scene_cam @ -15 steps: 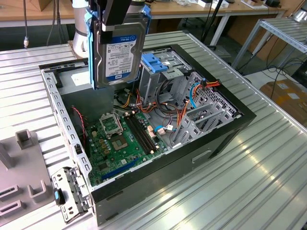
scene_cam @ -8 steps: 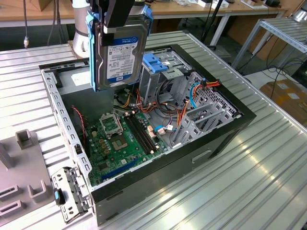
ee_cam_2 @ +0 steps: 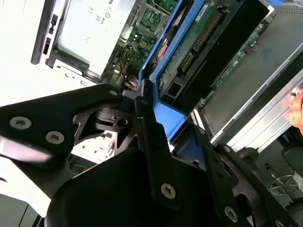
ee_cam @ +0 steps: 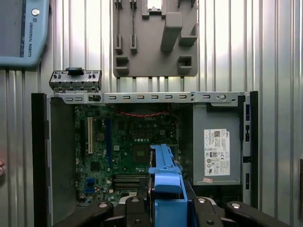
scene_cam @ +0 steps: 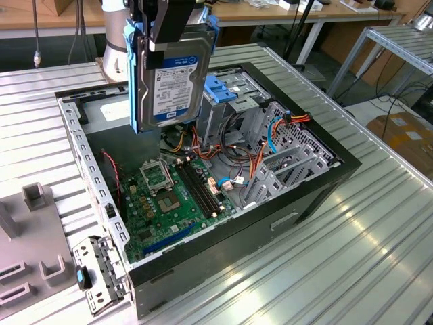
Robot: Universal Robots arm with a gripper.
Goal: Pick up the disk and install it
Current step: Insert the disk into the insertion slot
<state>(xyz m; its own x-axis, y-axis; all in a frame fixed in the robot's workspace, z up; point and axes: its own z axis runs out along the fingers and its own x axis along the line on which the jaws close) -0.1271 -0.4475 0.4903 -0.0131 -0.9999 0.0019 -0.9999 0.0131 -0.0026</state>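
My gripper (scene_cam: 170,34) is shut on the top end of the disk (scene_cam: 169,84). The disk is a silver hard drive with a white-and-blue label and blue side rails. It hangs upright, clear of the parts below, over the back part of the open computer case (scene_cam: 270,230), above the motherboard (scene_cam: 169,196). Just to the exterior view's right of the disk stands the drive cage with its blue latch (scene_cam: 220,88). In the second wrist view the disk (ee_cam_2: 199,42) runs out from between the black fingers (ee_cam_2: 147,127). The first wrist view looks down past the disk's blue end tab (ee_cam: 165,189) into the case.
A grey power supply with a white sticker (ee_cam: 217,151) fills one corner of the case. Orange and blue cables (scene_cam: 270,135) cross beside the cage. A grey fixture plate (scene_cam: 34,250) lies on the ribbed table, and a hinged metal latch is swung open at the case's rim. A hand (ee_cam_2: 296,106) shows near the case.
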